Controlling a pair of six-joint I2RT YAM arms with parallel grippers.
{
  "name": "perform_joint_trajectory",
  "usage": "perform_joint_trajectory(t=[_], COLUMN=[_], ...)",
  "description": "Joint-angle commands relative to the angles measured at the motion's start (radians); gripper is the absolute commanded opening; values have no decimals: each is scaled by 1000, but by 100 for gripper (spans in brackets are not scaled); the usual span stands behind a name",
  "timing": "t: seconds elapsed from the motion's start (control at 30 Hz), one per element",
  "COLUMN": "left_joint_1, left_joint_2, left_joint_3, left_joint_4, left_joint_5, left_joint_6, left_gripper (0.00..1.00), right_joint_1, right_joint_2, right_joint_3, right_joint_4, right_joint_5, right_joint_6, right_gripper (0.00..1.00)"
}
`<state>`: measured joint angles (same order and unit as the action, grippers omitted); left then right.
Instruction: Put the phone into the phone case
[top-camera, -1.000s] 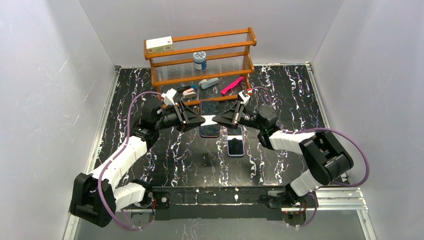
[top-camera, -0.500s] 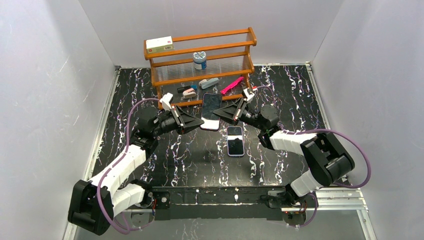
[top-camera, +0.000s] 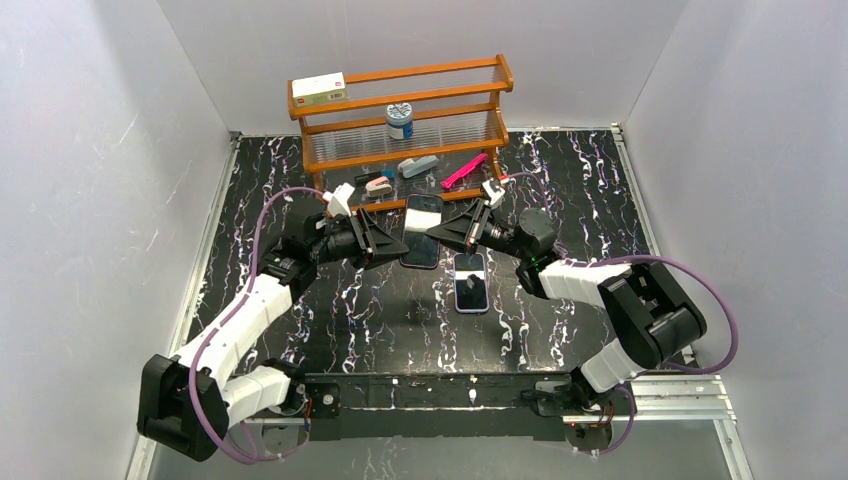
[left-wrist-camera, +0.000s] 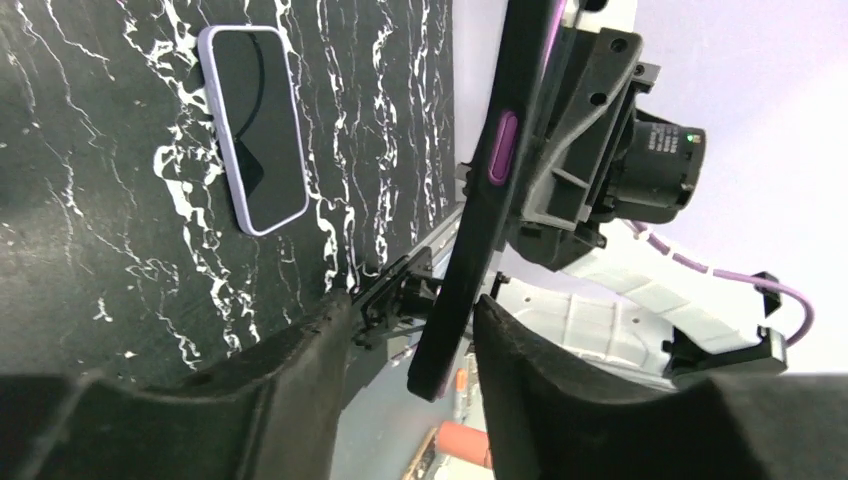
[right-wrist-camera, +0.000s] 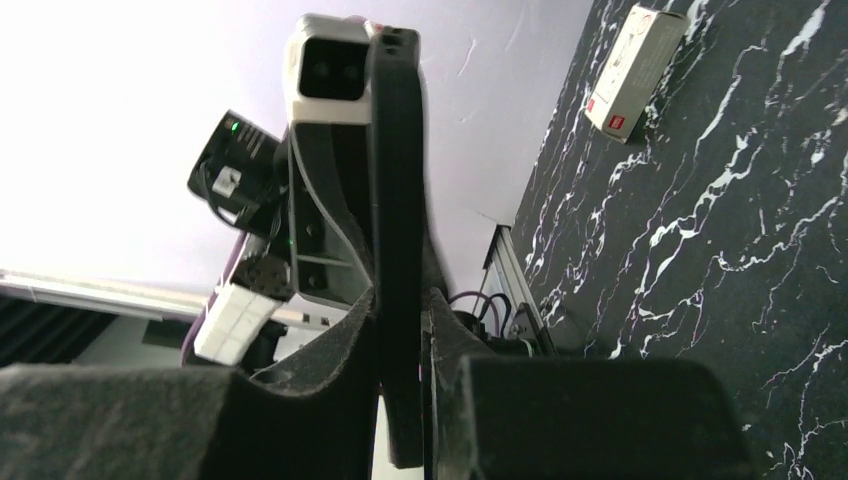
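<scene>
While the phone (top-camera: 470, 283) lies screen-up and uncased on the table (top-camera: 350, 310), the right gripper (right-wrist-camera: 400, 300) clamps the phone case (top-camera: 420, 250) aloft, the left gripper (left-wrist-camera: 410, 310) parted astride its end; insertion is not yet begun.

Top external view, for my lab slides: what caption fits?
Left end effector and right end effector flank the phone case above the table; the phone lies screen-up nearby.

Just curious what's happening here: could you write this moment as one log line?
right gripper shut on case | left gripper open around case edge | phone flat on table
</scene>
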<state>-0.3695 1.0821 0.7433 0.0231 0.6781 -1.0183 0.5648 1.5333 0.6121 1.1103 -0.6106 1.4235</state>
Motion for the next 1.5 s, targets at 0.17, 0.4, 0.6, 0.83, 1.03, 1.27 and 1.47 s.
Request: perform_joint_trajectory(t=[0.17,0.4,0.6,0.83,1.03,1.27,1.47], left_joint_1=[6,7,7,7,6,6,6], left_joint_2=[-9,43,81,91,85,36,-20], left_joint_3=[103,154,162,233,248,228,126], left_joint_4=[57,120,78,-165,-264,-233,-113], left_joint_5=[-45,-40,-41,-176,-227,-139,-51], left_joint_6=[-15,-9,56,230,308,221,84], left_gripper=[60,51,26,0,0,53,60], right_joint_1=[3,9,16,26,44,44,43], right_joint_2=[-27,-71,-89,-80,-93,-125,-165], right_joint_3=[46,31,47,68,95,46,49], right_joint_4=[233,145,58,-19,-160,-8,18], right_joint_5=[-194,-213,-210,-206,-170,-78,44], right_joint_6=[-7,-59,-112,-152,-243,-172,-156], right_gripper=[1,1,1,1,1,1,1])
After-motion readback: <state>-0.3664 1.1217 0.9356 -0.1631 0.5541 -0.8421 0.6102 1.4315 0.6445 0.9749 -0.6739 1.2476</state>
